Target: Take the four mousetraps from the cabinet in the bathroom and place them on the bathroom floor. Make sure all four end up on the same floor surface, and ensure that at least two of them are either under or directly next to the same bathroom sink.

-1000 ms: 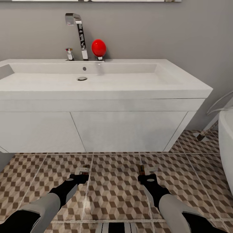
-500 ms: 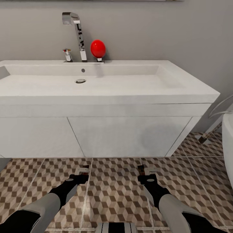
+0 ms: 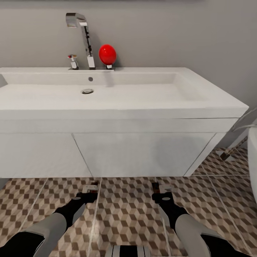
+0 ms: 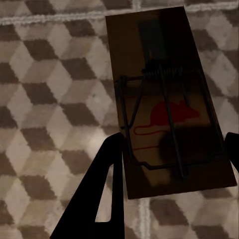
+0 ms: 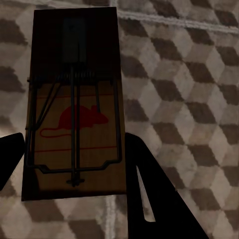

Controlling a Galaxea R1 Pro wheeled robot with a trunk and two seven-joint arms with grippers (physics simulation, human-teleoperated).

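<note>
My left gripper point(image 3: 92, 188) pinches one flat wooden mousetrap point(image 4: 167, 107); my right gripper point(image 3: 156, 189) pinches a second mousetrap point(image 5: 74, 107), each with dark wire and a red mouse print. Both hang over the cube-patterned tiled floor point(image 3: 125, 210), just before the smooth white sink point(image 3: 117, 101) with its angular chrome tap point(image 3: 84, 39).

The sink point(image 3: 117, 96) ran off the head view's left edge, and a white tub point(image 3: 252, 157) was cut by the right edge. Each mousetrap was too small there to read. In the left wrist view, the left mousetrap point(image 4: 169, 109) lay in deep shadow, one finger point(image 4: 232, 149) clipped by the frame. In the right wrist view, the right mousetrap point(image 5: 74, 109) was equally dark, its far end indistinct.
</note>
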